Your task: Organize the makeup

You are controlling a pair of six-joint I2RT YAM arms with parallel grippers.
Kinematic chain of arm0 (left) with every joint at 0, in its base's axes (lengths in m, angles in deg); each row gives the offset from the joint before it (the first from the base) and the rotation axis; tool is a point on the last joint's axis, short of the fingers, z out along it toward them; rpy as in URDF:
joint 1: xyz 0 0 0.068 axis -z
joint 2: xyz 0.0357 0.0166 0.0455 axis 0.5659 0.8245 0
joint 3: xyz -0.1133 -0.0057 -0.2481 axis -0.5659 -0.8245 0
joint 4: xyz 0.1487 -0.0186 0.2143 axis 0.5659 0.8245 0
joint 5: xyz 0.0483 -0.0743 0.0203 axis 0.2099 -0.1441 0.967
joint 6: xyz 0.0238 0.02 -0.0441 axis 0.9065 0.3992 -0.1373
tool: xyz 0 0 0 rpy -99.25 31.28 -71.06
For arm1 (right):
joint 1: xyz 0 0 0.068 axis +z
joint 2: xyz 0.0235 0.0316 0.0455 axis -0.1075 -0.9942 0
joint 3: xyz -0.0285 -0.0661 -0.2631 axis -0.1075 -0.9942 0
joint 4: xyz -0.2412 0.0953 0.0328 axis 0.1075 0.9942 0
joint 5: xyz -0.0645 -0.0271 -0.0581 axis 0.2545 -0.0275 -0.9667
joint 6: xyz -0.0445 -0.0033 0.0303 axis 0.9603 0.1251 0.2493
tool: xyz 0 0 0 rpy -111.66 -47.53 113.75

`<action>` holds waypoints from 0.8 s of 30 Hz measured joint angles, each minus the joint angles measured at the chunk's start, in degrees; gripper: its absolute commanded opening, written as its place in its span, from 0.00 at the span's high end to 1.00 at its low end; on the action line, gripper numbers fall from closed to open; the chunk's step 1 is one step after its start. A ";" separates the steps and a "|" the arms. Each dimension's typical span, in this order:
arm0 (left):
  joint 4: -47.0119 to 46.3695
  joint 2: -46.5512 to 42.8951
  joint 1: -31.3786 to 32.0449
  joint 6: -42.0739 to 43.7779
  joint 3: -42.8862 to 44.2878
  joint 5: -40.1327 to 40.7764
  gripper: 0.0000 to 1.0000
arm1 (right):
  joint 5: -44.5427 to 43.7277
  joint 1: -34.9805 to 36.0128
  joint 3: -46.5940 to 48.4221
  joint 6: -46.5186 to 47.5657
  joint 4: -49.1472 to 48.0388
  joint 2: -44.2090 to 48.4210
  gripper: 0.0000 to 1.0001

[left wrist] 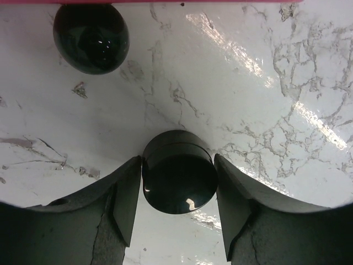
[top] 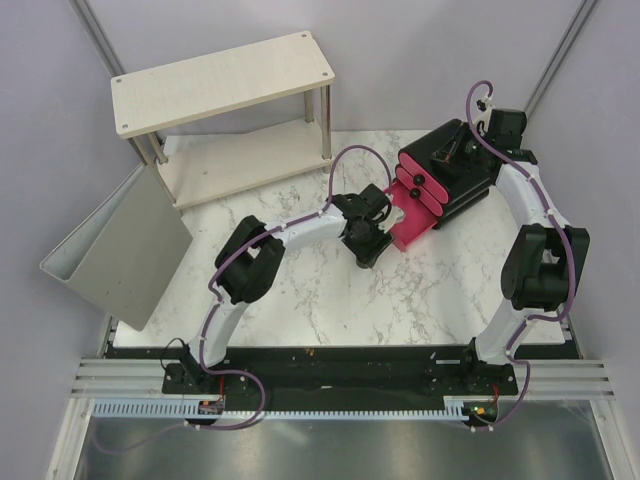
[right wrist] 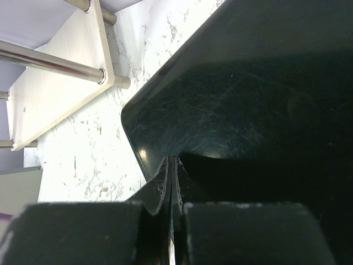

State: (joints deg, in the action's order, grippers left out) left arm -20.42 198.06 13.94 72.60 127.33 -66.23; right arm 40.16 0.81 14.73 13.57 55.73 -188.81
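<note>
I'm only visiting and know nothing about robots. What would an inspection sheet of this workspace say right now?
Surface: white marbled table, glossy.
Job's things: round black jar between the left fingers, near the pulled-out pink drawer; other makeup: nothing seen.
Clutter: black box with pink drawer fronts; two-tier wooden shelf; grey bin at the table's left edge.
Grippers: left gripper closing on the jar's sides; right gripper shut, tips against the black box's top.
Cables: purple cables run along both arms, looping free near the wrists.
Surroundings: plain pale walls; metal rail at the near edge.
</note>
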 measured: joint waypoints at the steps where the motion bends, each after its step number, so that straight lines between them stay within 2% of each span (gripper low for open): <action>1: 0.00 0.07 0.00 0.00 0.11 0.02 0.39 | 0.00 0.00 0.00 0.00 0.00 0.00 1.00; 4: 0.35 0.72 0.02 0.09 1.11 0.26 0.45 | 0.04 0.00 0.00 0.00 0.00 0.00 1.00; 6: 0.31 0.83 0.02 0.15 1.57 0.37 0.57 | 0.04 0.00 0.00 0.00 0.00 0.00 1.00; 7: 0.33 0.83 0.00 0.31 1.66 0.39 0.65 | 0.07 0.00 0.00 0.00 0.00 0.00 1.00; 8: 0.35 0.83 0.00 0.52 1.75 0.39 0.83 | 0.07 0.00 0.00 0.00 0.00 0.00 1.00; 10: 0.42 0.90 0.02 0.83 1.77 0.39 0.98 | 0.07 0.00 0.00 0.00 0.00 0.00 1.00; 24: 1.73 0.81 0.00 0.79 2.97 0.39 0.98 | 0.15 0.00 0.00 0.00 0.00 0.00 1.00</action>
State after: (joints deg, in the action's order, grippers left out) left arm -18.70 198.86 13.94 73.39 130.30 -65.84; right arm 40.31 0.81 14.73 13.57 55.73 -188.81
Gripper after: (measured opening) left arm 0.554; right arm 0.004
